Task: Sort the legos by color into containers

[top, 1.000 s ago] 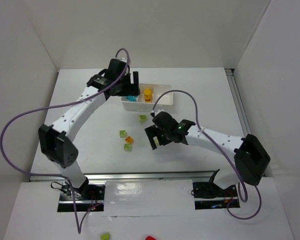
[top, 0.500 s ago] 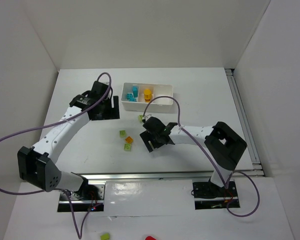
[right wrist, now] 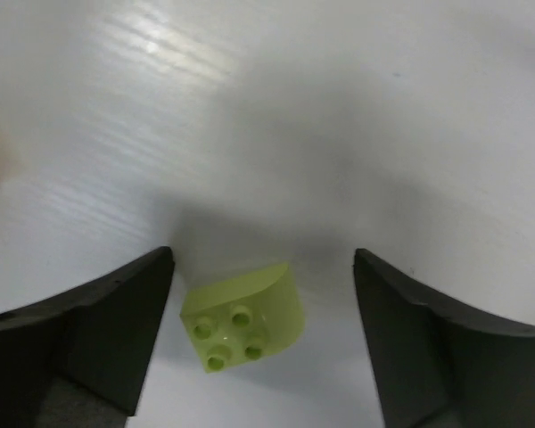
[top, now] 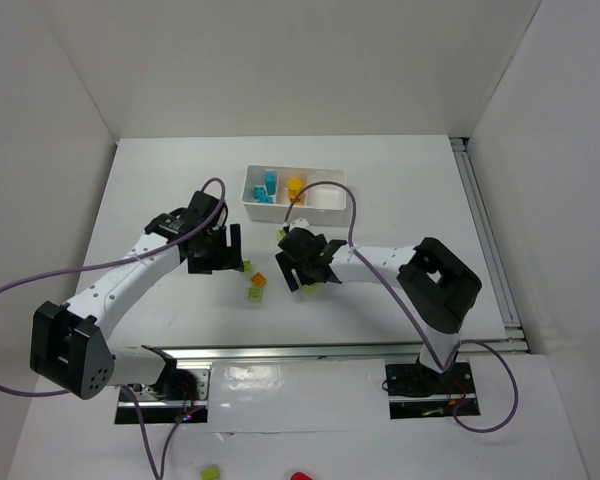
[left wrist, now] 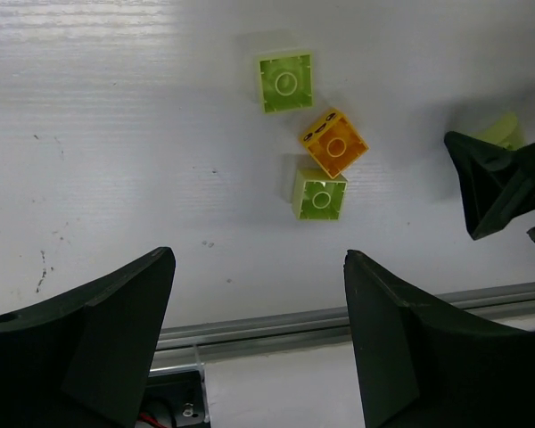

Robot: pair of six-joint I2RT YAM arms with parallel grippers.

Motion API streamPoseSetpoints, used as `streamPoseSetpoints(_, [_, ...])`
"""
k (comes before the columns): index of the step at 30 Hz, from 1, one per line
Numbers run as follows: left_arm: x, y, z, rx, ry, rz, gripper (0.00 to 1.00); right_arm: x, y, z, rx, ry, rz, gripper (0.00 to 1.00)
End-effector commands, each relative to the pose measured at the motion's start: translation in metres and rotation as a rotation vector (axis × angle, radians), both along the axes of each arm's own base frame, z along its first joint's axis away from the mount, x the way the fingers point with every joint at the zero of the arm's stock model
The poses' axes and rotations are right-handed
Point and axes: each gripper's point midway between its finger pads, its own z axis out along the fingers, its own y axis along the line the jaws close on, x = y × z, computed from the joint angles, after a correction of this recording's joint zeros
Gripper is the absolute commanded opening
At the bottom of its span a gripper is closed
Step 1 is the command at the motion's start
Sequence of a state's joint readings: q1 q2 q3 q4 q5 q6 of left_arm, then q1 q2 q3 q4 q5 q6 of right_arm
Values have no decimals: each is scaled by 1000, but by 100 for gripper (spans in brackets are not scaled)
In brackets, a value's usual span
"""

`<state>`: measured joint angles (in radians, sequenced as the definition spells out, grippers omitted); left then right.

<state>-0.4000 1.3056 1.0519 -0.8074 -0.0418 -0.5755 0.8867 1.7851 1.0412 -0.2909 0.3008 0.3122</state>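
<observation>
A white three-part tray [top: 320, 172] at the back holds cyan legos [top: 267, 187] on the left and orange ones [top: 295, 185] in the middle. Two light green legos [top: 246, 267] [top: 255, 294] and an orange one [top: 259, 280] lie loose mid-table; the left wrist view shows them as green [left wrist: 285, 82], orange [left wrist: 333, 143] and green [left wrist: 319, 192]. My left gripper [top: 223, 258] [left wrist: 259, 259] is open and empty just left of them. My right gripper [top: 302, 278] [right wrist: 263, 263] is open, low over the table, with a light green rounded lego [right wrist: 242, 328] lying between its fingers.
Another small green piece [top: 282, 233] peeks out at the far side of the right gripper. The right gripper's black finger [left wrist: 495, 183] stands close to the right of the loose legos. A metal rail [top: 290, 352] runs along the near table edge.
My left arm has drawn back from over the tray to beside the loose legos. My right gripper has come down, its open fingers now on either side of the light green lego.
</observation>
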Motion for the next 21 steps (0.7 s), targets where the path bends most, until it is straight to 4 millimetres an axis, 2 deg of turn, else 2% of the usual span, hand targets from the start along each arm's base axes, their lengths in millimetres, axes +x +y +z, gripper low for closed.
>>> streamPoseSetpoints(1, [9,-9,12,-41,-40,1,86,9,-35,-6,-107,13,-136,93])
streamPoseSetpoints(2, [11,-10,13,-40,-51,-9,86,8,-39,-4,-99,26,-173,99])
streamPoseSetpoints(7, [13,-10,8,-32,-42,-17,86,-3,-42,-1,-52,88,-264,99])
streamPoseSetpoints(10, [13,-10,8,-32,-42,-17,86,-10,-46,-3,-56,116,-314,96])
streamPoseSetpoints(12, [11,-14,9,-40,-39,-30,86,-23,-57,-15,-87,162,-345,95])
streamPoseSetpoints(14, [11,-14,9,-40,-39,-30,86,-29,-54,-9,-52,184,-353,95])
streamPoseSetpoints(16, [11,-14,9,-40,-39,-30,86,-42,-61,-14,-67,226,-359,95])
streamPoseSetpoints(18, [11,-14,8,-36,-41,-39,86,-49,-54,-9,-35,251,-348,95])
streamPoseSetpoints(21, [12,-14,6,-32,-31,-39,86,-59,-47,-12,-23,280,-339,86])
